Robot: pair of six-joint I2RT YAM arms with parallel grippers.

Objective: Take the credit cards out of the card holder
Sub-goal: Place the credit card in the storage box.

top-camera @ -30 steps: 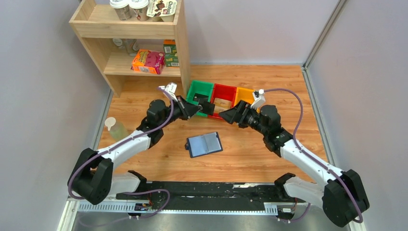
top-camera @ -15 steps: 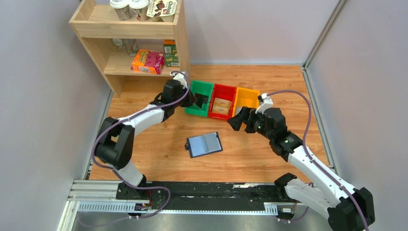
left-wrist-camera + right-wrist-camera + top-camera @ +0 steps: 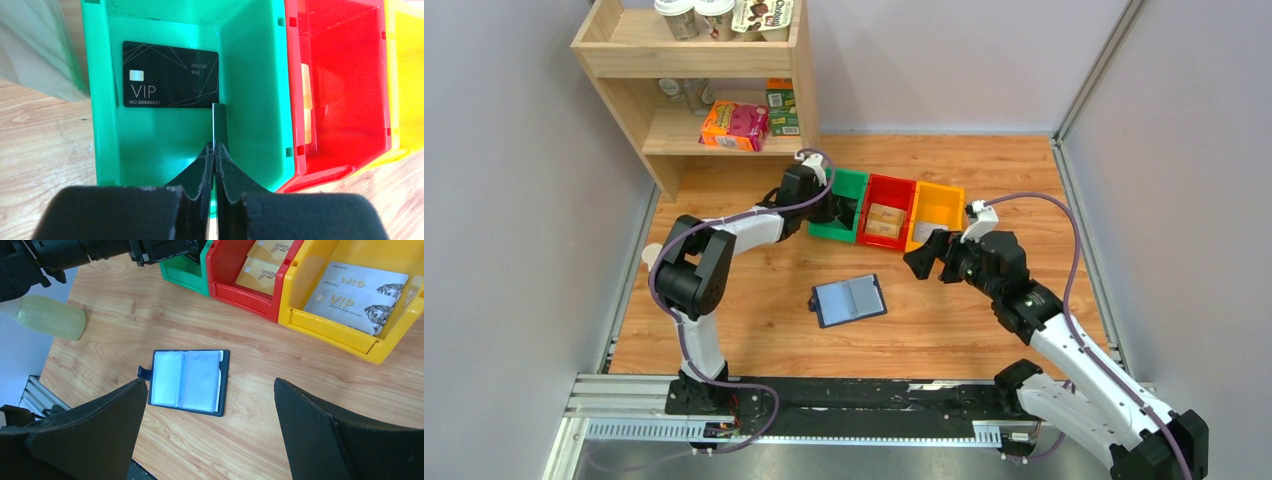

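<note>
Your left gripper is pressed together on a black card. The card is held edge-on, so you only see a thin dark strip sticking up out of the fingertips. It sits inside the green bin, centre of the left wrist frame, just below the VIP card that lies flat on the bin floor at upper left. The held card's long axis runs up the frame toward the bin's back wall, while the flat one runs left-right. The strip's top end meets the VIP card's lower edge in frame; can't tell if they touch. Dropping it looks like the step in hand, and a release here should land it in the green bin, maybe overlapping the VIP card.

Your right gripper is spread wide and holds nothing, right of centre in the top view. The card holder lies open and flat on the table, centre frame. It is down-left of that gripper and well apart from the left one, so the right arm is nearer. In the right wrist view its long axis runs left-right. The pockets look bare; a pale edge at its right side may be one more card, can't tell.

The gold cards are in the red bin, and the silver cards are in the yellow bin.
</note>
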